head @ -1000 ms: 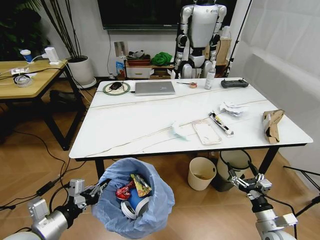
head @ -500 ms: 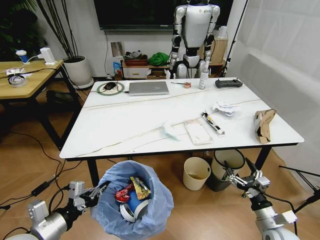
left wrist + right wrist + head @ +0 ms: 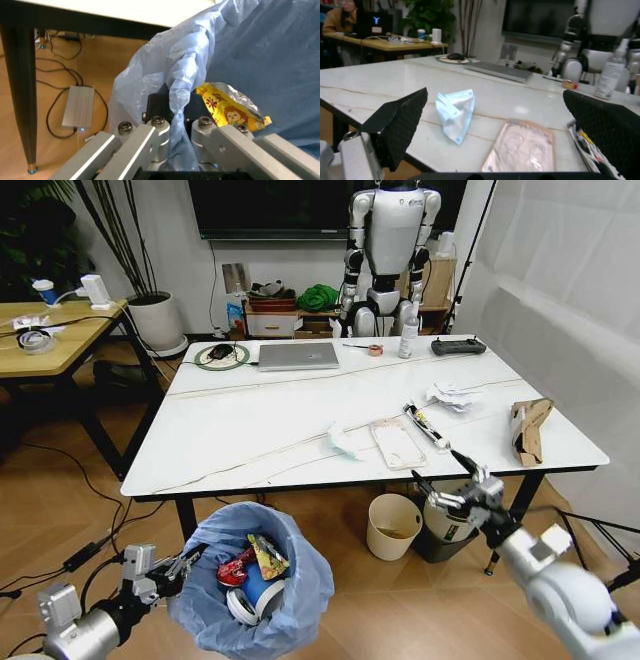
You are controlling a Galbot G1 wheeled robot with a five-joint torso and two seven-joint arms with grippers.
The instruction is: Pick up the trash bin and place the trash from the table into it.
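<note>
The left gripper pinches the rim of the trash bin low by the table. The right gripper is wide open at the table's front edge, facing what looks like a pale-blue mask.

Counting what's on and around the big white table

One table carries five loose bits of litter: one pale-blue mask, one flat clear wrapper, one printed wrapper, one crumpled white paper, one torn cardboard box. Also one laptop and one spray bottle. Three bins: one blue-bagged trash bin, one cream bin, one black-rimmed bin.
</note>
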